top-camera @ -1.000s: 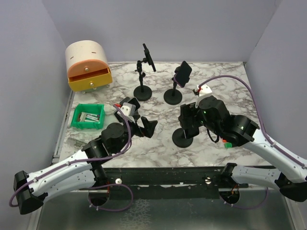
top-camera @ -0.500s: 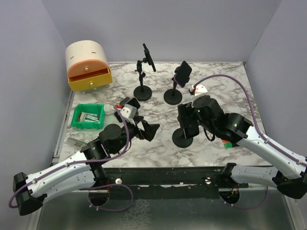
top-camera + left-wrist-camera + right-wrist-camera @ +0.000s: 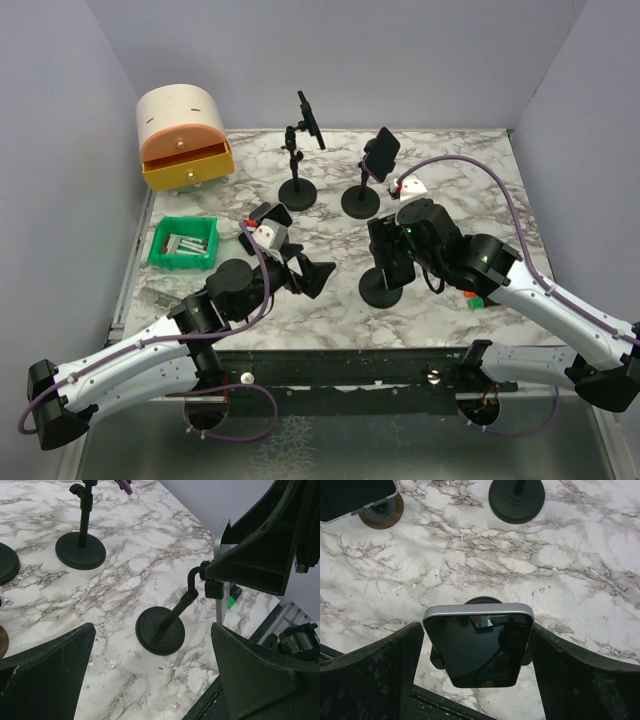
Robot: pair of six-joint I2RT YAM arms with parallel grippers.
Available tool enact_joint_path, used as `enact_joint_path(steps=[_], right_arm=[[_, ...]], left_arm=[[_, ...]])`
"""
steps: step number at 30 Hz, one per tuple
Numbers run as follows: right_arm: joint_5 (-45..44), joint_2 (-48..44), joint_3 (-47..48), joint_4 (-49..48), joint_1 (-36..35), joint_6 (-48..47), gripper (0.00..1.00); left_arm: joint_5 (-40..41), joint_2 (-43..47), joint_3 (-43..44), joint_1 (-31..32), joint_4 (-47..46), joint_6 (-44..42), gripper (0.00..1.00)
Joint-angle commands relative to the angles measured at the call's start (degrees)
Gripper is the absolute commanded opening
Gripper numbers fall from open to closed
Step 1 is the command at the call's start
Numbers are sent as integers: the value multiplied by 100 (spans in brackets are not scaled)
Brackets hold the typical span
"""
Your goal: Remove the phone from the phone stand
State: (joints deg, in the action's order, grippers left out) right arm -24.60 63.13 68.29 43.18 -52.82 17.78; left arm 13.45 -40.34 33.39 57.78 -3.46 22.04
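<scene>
Now the right gripper (image 3: 476,630) has slid in to straddle the phone (image 3: 479,652), still clamped on the near phone stand (image 3: 160,630), jaws narrowing but not touching, so a grasp seems imminent; the left gripper (image 3: 312,272) hangs wide open, empty.

Left gripper (image 3: 152,627), its two dark fingers (image 3: 47,680) spread wide across the lower corners of the frame. Between them at centre, the phone stand (image 3: 161,636) on the marble table (image 3: 150,555), its bent stem rising to the phone (image 3: 222,536), seen edge-on at right; a second stand (image 3: 80,550) at upper left
</scene>
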Motion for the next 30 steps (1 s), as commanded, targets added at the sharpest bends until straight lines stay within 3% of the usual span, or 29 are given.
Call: enact_joint_path(steps=[1, 6, 10, 16, 21, 23, 27, 30], right_arm=[[20, 15, 66, 15, 35, -148, 89], [204, -7, 3, -32, 199, -194, 89], [325, -20, -48, -69, 296, -209, 83], [435, -57, -96, -132, 325, -166, 64], [474, -116, -135, -195, 327, -86, 54], [454, -149, -189, -237, 329, -65, 54], [396, -195, -300, -291, 325, -4, 51], [412, -220, -329, -354, 325, 61, 50]], left_arm=[[-316, 90, -91, 23, -139, -60, 99], [-567, 143, -155, 23, -284, -60, 99], [-869, 128, -207, 23, -428, -75, 99], [-1555, -198, -280, 23, -774, -73, 99], [-1906, -804, -543, 23, -1767, 140, 99], [-1946, -1116, -530, 23, -2007, 195, 95], [-1825, -1737, -277, 23, -2188, 328, 77], [-1877, -2051, -94, 23, -2372, 375, 75]])
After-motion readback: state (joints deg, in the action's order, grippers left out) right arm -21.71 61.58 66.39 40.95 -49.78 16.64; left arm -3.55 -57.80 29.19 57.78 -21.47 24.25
